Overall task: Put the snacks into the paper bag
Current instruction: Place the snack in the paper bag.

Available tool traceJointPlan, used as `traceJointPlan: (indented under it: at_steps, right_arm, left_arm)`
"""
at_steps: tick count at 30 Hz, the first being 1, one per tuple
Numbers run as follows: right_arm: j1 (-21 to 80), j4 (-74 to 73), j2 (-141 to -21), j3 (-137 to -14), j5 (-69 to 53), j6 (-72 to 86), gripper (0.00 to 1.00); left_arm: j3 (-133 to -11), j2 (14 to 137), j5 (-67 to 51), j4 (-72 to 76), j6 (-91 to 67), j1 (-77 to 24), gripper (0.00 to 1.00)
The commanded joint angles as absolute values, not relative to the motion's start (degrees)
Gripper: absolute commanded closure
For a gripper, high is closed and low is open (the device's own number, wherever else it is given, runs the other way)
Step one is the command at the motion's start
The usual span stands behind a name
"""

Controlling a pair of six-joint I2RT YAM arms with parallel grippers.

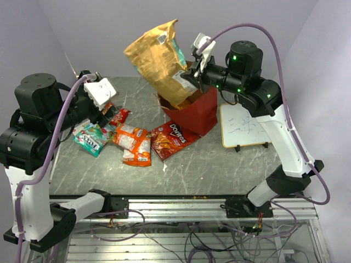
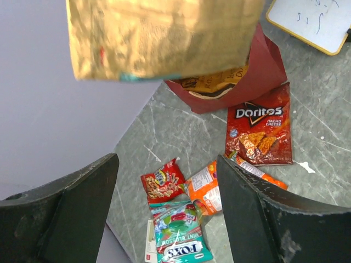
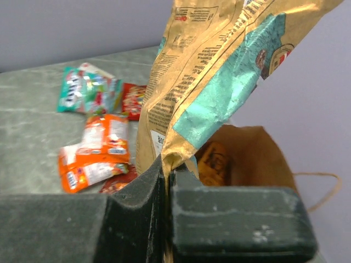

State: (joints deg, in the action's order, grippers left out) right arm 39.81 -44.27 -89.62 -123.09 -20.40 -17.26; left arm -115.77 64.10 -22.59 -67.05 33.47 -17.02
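The right end effector (image 1: 191, 82) is clamped shut on one edge of the pouch (image 1: 156, 57), which hangs tilted over the bag (image 1: 197, 115), its lower corner at the mouth; whether it has dipped inside I cannot tell. The left end effector (image 1: 101, 93) stands open and holds nothing, above the packs at the left of the desk (image 1: 219, 164). To do this step well, the pouch should probably be stood more upright and lowered corner first into the middle of the mouth, clear of the rim, since it is nearly as wide as the opening and could catch or tip the bag. The bag stands upright and holds at least one yellow-orange pack (image 2: 214, 85). Outside it lie the Doritos pack (image 1: 173, 139) just beside its base, the orange packs (image 1: 134, 143), a red pack (image 1: 118, 116) and a teal pack (image 1: 92, 137)
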Motion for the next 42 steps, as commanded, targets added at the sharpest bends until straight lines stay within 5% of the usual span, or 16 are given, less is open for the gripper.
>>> traceJointPlan:
  at_steps: [1,13,42]
  right_arm:
    - [38.97,-39.49,-91.97,-125.49,-5.40,-18.27,1.00]
    - [37.58,-39.87,-99.02,-124.34,9.82,-28.52,1.00]
    - [37.45,-51.43,-104.93,-124.78,14.16,-33.52,1.00]
  left_arm:
    - [-113.65,63.98,-23.96,-64.18,31.18,-15.75,0.17]
    - [-107.94,64.47,-23.87,-61.21,31.42,-15.64,0.16]
    - [-96.44,63.11,-20.32,-54.12,32.62,-15.64,0.17]
